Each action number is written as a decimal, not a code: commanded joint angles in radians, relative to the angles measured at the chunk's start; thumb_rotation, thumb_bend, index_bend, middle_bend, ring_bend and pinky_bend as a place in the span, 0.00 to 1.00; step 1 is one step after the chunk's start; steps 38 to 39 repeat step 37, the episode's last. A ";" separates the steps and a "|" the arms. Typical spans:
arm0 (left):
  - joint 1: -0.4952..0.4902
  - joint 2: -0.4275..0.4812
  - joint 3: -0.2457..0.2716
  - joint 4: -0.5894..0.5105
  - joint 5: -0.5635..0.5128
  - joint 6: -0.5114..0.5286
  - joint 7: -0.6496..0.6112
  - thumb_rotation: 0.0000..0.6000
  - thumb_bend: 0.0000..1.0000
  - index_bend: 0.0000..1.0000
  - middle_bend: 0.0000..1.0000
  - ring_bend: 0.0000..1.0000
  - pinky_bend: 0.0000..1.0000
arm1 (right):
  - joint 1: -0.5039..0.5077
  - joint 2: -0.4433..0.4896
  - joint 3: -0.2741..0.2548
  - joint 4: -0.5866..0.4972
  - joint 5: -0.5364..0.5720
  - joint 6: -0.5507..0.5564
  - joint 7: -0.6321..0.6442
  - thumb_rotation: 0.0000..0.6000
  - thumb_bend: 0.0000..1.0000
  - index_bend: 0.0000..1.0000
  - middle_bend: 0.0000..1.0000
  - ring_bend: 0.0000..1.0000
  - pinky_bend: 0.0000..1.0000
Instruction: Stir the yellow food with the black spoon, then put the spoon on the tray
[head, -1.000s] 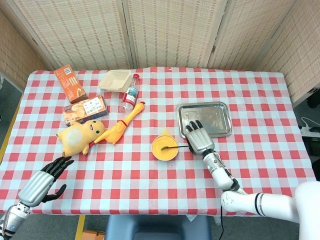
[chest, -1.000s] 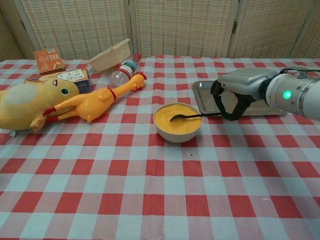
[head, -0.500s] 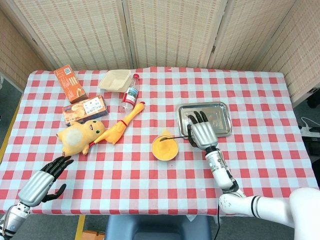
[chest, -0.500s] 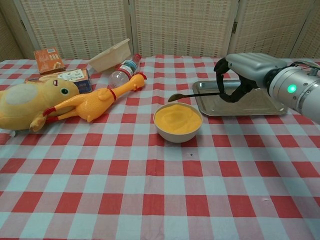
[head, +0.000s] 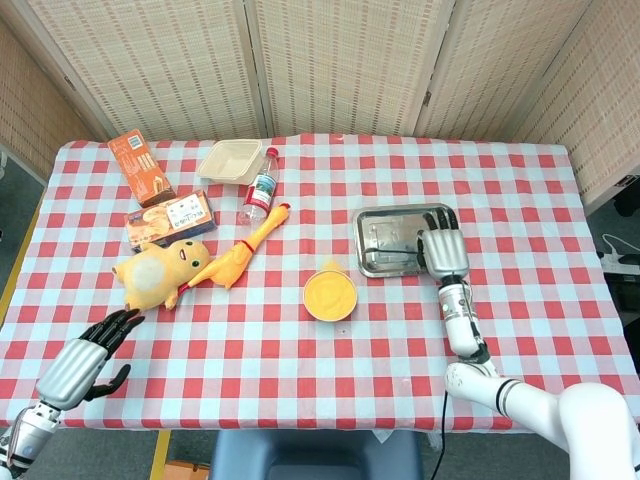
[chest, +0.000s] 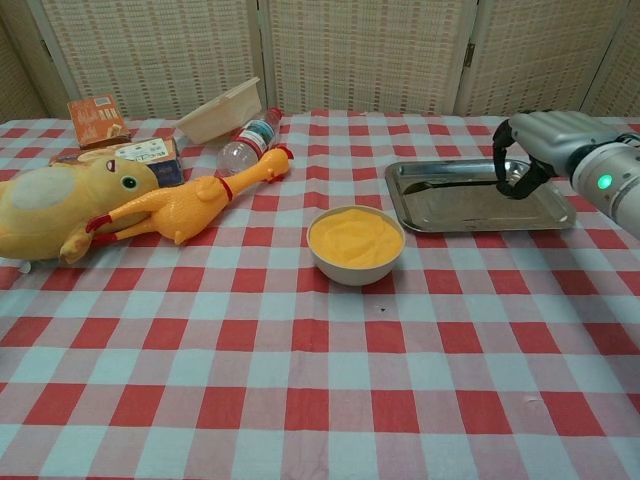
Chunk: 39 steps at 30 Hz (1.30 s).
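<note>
A white bowl of yellow food (head: 330, 295) (chest: 355, 240) stands mid-table with nothing in it but the food. The steel tray (head: 400, 222) (chest: 462, 208) lies just right of it and further back. My right hand (head: 443, 250) (chest: 528, 150) hovers over the tray's right side, fingers curled around the handle of the black spoon (chest: 450, 183) (head: 396, 246). The spoon lies level and low over the tray, its bowl end toward the tray's left edge; whether it touches the tray I cannot tell. My left hand (head: 85, 360) is open at the front left edge, holding nothing.
Left of the bowl lie a rubber chicken (head: 245, 250) and a yellow plush duck (head: 155, 272). Behind them are two orange boxes (head: 170, 218), a plastic bottle (head: 260, 188) on its side and a beige container (head: 228, 160). A folding screen stands behind the table.
My right hand lifted the spoon out of the yellow food and carried it right and back, to low over the tray. The left hand barely moved.
</note>
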 joint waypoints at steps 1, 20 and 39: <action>-0.006 -0.007 -0.004 -0.001 -0.010 -0.015 0.013 1.00 0.48 0.00 0.00 0.00 0.20 | 0.006 -0.027 0.026 0.096 0.047 -0.087 0.006 1.00 0.82 0.69 0.16 0.00 0.00; 0.028 -0.008 -0.029 -0.028 -0.073 0.010 0.135 1.00 0.48 0.00 0.00 0.00 0.20 | -0.308 0.417 -0.108 -0.671 -0.245 0.294 0.061 1.00 0.24 0.00 0.00 0.00 0.00; 0.094 -0.053 -0.076 -0.098 -0.149 0.087 0.421 1.00 0.48 0.00 0.00 0.00 0.19 | -0.720 0.681 -0.421 -0.737 -0.641 0.703 0.273 1.00 0.24 0.00 0.00 0.00 0.00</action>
